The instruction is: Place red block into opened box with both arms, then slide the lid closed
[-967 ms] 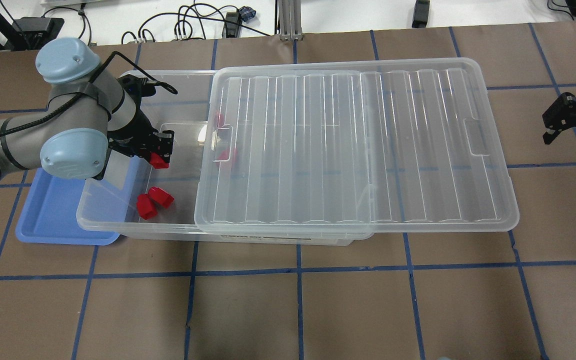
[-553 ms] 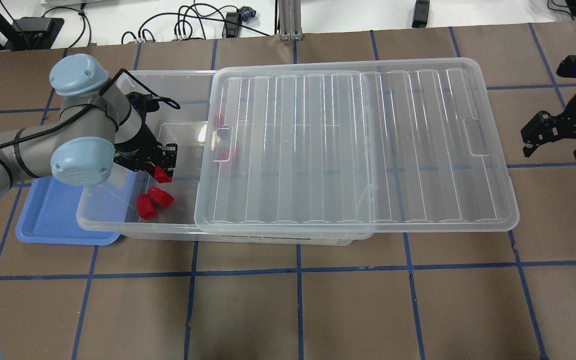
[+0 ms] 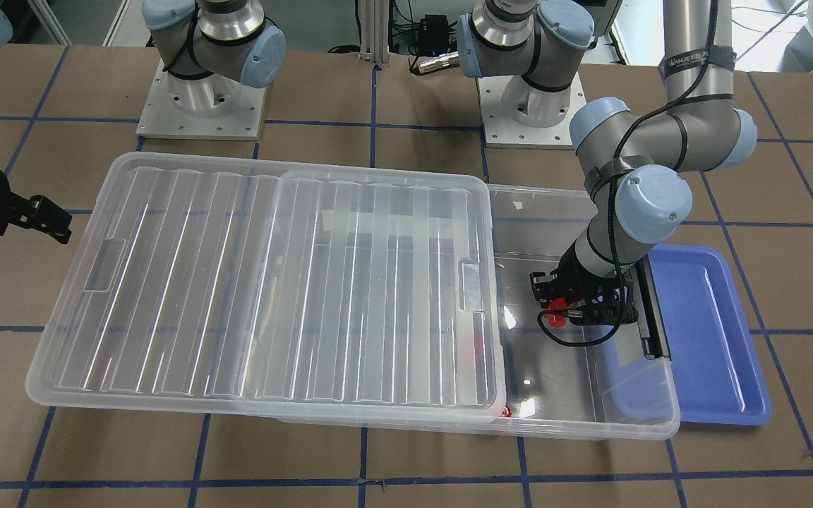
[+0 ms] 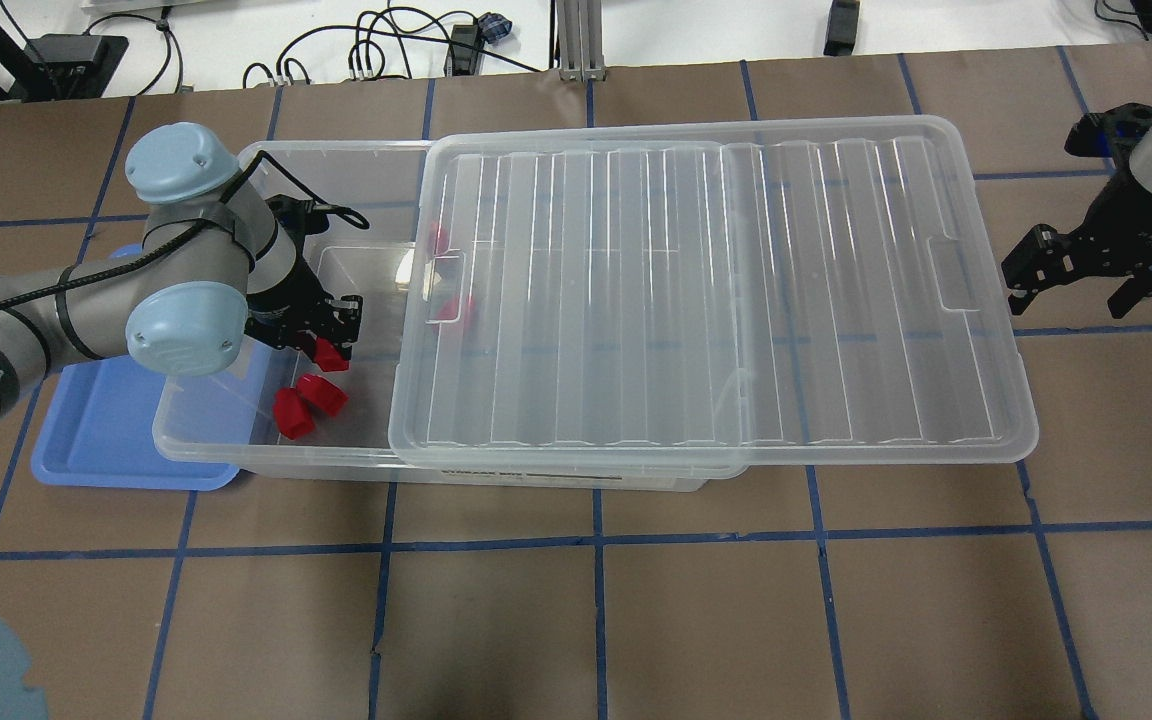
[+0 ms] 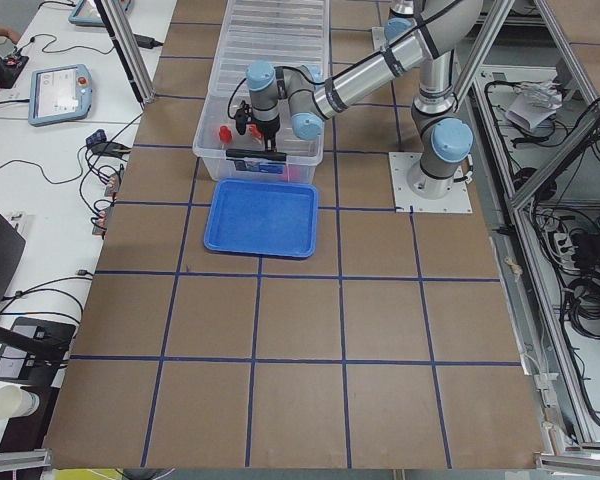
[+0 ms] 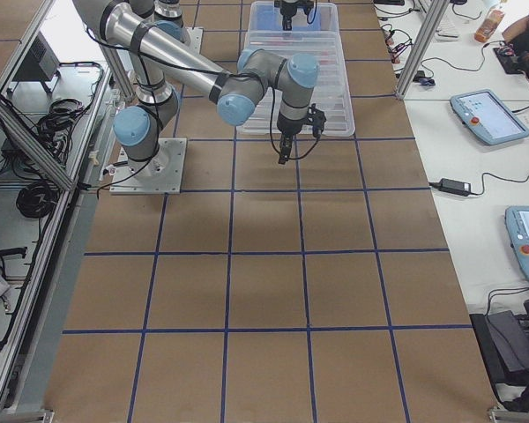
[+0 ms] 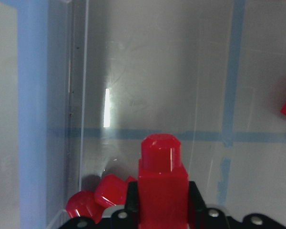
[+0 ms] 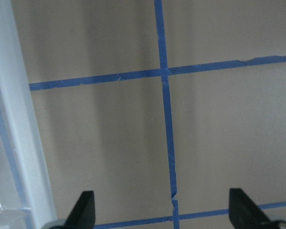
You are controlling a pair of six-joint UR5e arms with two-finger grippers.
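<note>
Two loose blocks [image 4: 306, 405] lie in the open end of the box [image 4: 266, 455]; just above them, the left claw [image 4: 332, 347] clamps the red block [image 7: 162, 183]; dropped here, it may bounce off them; the right claw [image 4: 1076, 285] gapes wide and empty beside the lid [image 4: 716, 300].

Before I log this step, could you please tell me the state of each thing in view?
Box: partly open.
Lid: slid aside, covering most of the box.
Left gripper: shut, over the box's open end.
Held block: clamped in the left gripper, not yet released.
Right gripper: open, over the table beyond the lid.
Loose blocks: two lying on the box floor in the open end, more under the lid.
Tray: flat on the table.
</note>
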